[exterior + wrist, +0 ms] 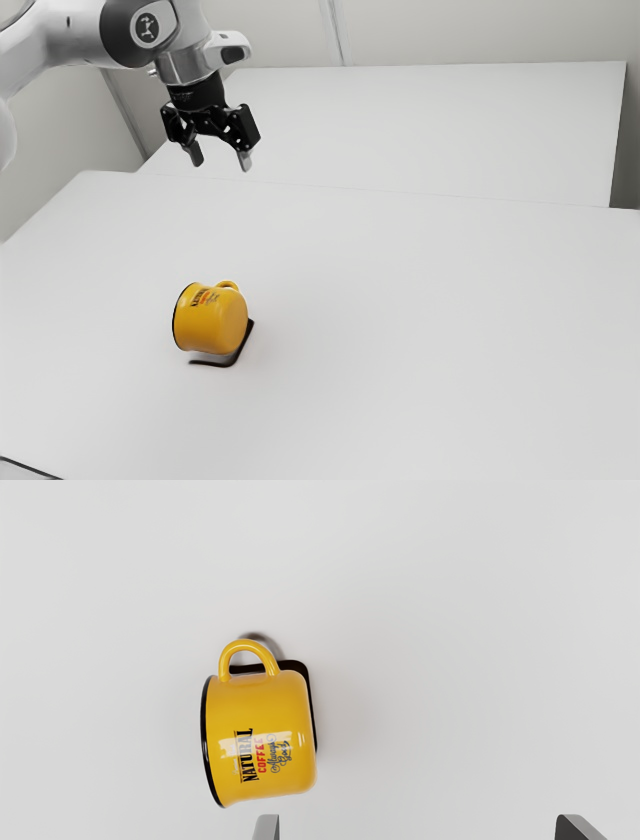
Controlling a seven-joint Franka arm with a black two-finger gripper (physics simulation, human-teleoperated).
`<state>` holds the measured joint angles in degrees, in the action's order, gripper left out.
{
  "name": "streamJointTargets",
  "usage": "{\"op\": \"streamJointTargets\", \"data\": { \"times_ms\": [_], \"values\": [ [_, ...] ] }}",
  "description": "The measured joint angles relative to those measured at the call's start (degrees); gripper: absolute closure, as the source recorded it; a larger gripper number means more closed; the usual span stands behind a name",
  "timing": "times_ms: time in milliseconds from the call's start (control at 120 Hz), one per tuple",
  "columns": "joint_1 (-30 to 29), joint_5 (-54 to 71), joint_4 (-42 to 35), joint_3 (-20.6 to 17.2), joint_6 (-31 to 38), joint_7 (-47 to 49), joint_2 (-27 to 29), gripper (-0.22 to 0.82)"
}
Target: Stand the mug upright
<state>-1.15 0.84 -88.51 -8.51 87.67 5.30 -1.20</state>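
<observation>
A white table (pixel 420 330) spreads beneath a robot arm (pixel 60 35) entering from 10 o'clock in the exterior view, its black gripper (pixel 220 158) poised high above the surface with jaws apart and nothing between them. Below at 6 o'clock from the gripper, a yellow mug (pixel 212 322) lies on its side, its black-rimmed mouth toward 9 o'clock and its looped handle (pixel 228 284) at 1 o'clock, with "Natural Coffee" lettering (pixel 250 755) printed across its wall.
</observation>
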Motion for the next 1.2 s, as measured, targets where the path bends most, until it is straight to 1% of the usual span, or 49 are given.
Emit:
{"op": "streamJointTargets", "data": {
  "times_ms": [142, 342, 400, 550, 642, 833, 983, 1200],
  "values": [
    [0.19, -0.12, -0.5, -0.01, -0.14, -0.01, 0.3, 0.0],
    [-0.47, -0.37, -6.56, -0.02, -0.04, 0.04, 5.01, 0.0],
    [-2.29, -0.58, -7.92, -0.08, 0.01, -0.01, 5.6, 0.0],
    [-9.3, -2.65, -11.49, -0.18, 0.79, -0.78, 6.62, 0.0],
    [-12.64, -4.55, -13.41, -0.19, 2.39, -2.25, 6.58, 0.0],
    [-18.86, -10.87, -20.17, -0.14, 7.32, -7.19, 5.98, 0.0],
    [-22.69, -15.24, -25.72, -0.11, 11.33, -11.76, 5.97, 0.0],
    [-24.71, -22.96, -34.94, 0.14, 18.27, -19.23, 6.0, 0.0]
  ]
}}
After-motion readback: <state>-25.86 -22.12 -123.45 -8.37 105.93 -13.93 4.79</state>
